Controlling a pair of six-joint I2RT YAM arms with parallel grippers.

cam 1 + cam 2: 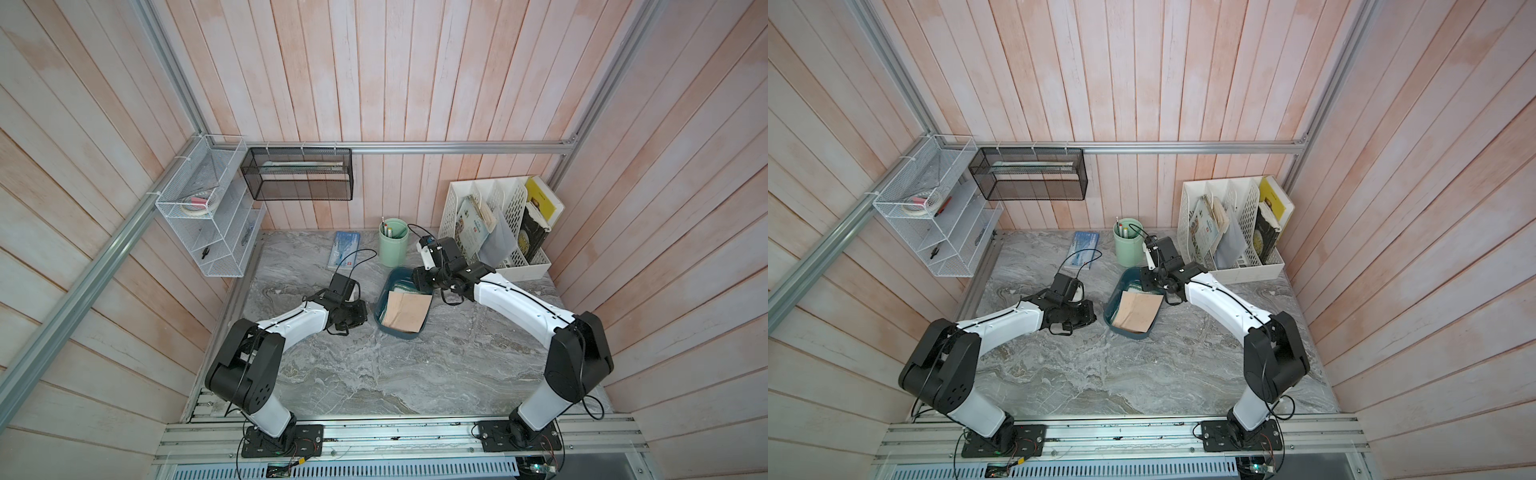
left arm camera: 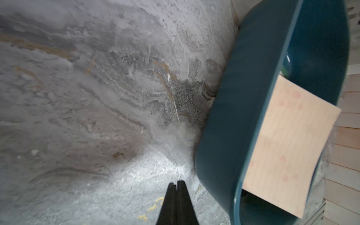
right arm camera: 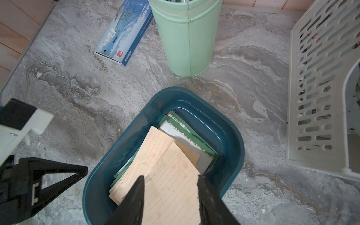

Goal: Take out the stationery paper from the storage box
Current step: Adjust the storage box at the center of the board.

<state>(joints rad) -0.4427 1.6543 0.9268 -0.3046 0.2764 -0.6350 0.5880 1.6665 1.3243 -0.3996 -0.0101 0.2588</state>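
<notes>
The stationery paper [image 3: 165, 153], thin loose sheets stacked in the storage box [image 3: 234, 140], appears light, limp and easily creased, so the right gripper [image 3: 171, 176], jaws parted and empty above the top tan sheet [image 3: 175, 191], should pinch its raised edge; the left gripper [image 2: 176, 183] rests closed beside the box.

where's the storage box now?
In both top views the storage box sits centrally, in front of the green pen cup, left of the white file organiser.
</notes>
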